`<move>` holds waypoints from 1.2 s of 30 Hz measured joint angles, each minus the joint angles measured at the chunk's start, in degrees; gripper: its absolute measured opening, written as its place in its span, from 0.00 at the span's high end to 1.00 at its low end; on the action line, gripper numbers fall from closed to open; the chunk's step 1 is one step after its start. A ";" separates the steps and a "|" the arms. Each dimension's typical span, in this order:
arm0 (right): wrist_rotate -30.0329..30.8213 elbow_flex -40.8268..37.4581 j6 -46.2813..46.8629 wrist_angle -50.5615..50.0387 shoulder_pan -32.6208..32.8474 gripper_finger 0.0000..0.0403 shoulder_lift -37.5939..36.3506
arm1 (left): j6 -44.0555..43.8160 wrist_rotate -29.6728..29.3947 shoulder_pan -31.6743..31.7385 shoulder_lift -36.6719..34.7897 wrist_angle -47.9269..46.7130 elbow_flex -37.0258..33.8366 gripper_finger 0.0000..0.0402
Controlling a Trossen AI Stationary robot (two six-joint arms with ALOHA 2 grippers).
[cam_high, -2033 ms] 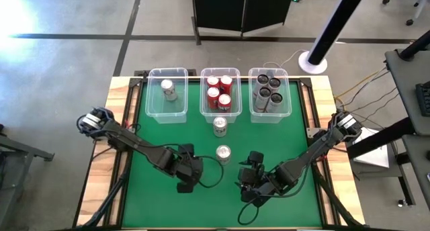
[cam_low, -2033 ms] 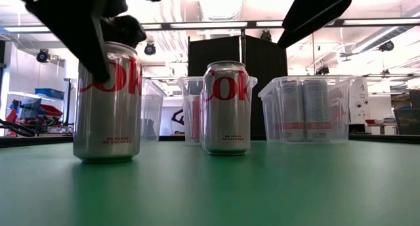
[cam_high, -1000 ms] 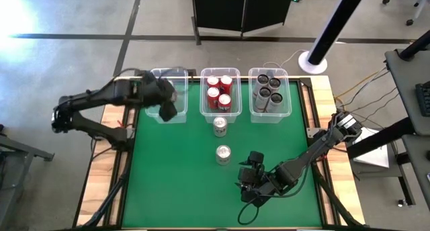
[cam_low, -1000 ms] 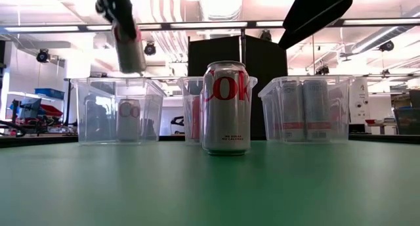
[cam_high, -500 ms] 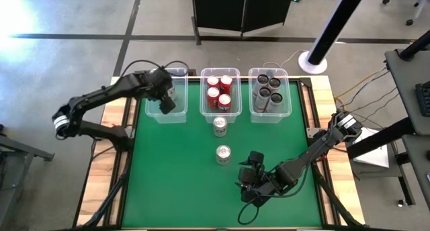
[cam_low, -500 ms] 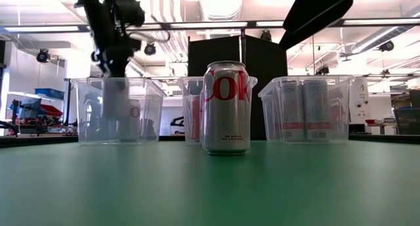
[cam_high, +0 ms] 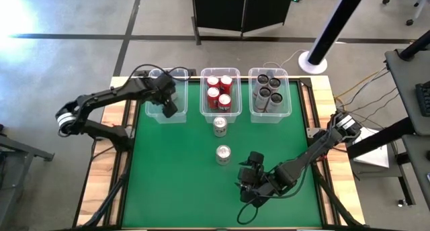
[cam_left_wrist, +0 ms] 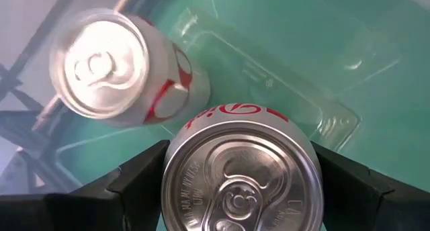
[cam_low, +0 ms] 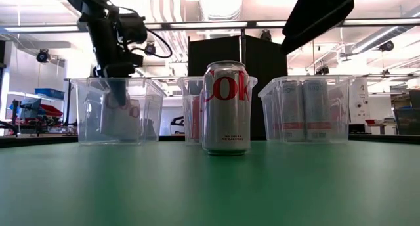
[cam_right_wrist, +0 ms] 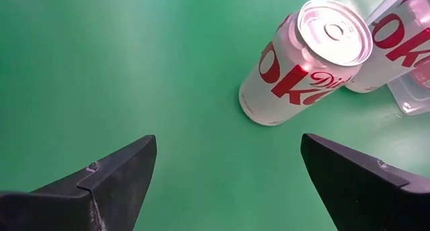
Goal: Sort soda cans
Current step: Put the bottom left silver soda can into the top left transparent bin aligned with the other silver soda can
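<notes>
Deep in the clear left bin [cam_high: 166, 95] my left gripper [cam_high: 168, 105] is shut on a silver soda can [cam_left_wrist: 242, 174], upright beside another silver can [cam_left_wrist: 111, 63] that stands on the bin floor. Two more silver cans [cam_high: 220, 125] [cam_high: 222, 154] stand on the green mat. Red cans [cam_high: 220, 90] fill the middle bin and dark cans [cam_high: 269, 90] the right bin. My right gripper [cam_high: 250, 179] hangs open near the table's front, right of the nearer can [cam_right_wrist: 306, 63]. My left gripper pinches the silver can's round side just below its top rim [cam_left_wrist: 176, 165] between its two fingers [cam_left_wrist: 144, 174], coming from above and pointing down. The can [cam_low: 121, 117] is upright, low inside the left bin; whether its base touches the floor cannot be told.
The three clear bins stand in a row along the mat's far edge. In the low view the nearer loose can [cam_low: 226, 108] stands in front of the middle bin. Open green mat [cam_high: 168, 184] lies at the near left.
My left gripper has carried the silver can from the green mat at the near left to over the left bin and gone down into it. The can has stayed upright and now sits low in the bin beside the other silver can.
</notes>
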 joint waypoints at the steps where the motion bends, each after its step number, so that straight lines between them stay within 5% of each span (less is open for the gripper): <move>1: 0.01 0.00 0.00 0.01 0.00 0.10 0.00 | 0.41 0.41 0.04 0.20 -0.01 -0.01 0.29; 25: -0.04 0.00 0.24 0.00 0.00 0.10 0.00 | 1.96 1.11 0.54 2.29 -1.15 1.49 0.28; 36: -0.07 0.00 0.26 0.01 0.00 0.10 -0.02 | 1.18 -0.70 0.81 2.25 -2.61 2.15 0.05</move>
